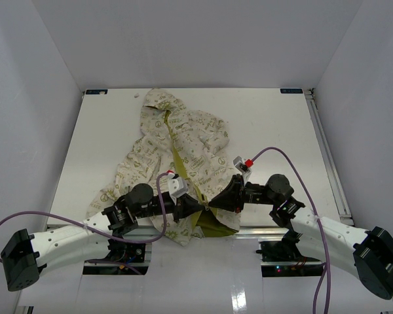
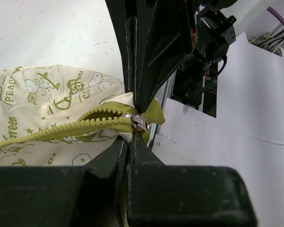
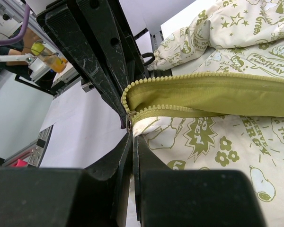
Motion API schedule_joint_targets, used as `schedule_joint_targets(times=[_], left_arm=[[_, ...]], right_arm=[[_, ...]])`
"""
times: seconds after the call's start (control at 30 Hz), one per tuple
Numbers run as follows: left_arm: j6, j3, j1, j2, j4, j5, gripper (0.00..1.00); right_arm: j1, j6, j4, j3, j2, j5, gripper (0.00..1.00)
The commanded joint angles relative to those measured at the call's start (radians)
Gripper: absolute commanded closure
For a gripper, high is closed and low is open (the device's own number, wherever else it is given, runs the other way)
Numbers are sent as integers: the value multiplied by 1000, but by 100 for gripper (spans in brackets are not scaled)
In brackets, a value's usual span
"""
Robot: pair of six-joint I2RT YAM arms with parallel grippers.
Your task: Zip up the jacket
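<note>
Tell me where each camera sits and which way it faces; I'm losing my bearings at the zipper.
Top external: above and behind the bases, looking down on the table and jacket; left arm and right arm show.
Left wrist: on the left arm, facing along the left end effector, pinched at the zipper slider.
Right wrist: on the right arm, facing along the right end effector, pinched where the zipper ends.
Shared: both wrist views show the olive zipper at the hem.

You see the right gripper (image 3: 132,136) clamped on the jacket (image 3: 217,142) hem at the zipper (image 3: 180,109) end. The tooth rows lie parted.
</note>
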Motion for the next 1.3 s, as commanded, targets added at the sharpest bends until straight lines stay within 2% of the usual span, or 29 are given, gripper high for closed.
schedule_joint_targets(times=[0.0,0.33,1.27], left_arm=[[17,65,-4,31,-22,61,100],[12,59,-4,51,3,156,100],[9,71,-4,125,-3,224,100]], right_arm=[[-1,-3,78,-7,-5,-6,92],[-2,-11,103,-14,-23,-18,92],[-2,2,118,49,-64,-2,92]])
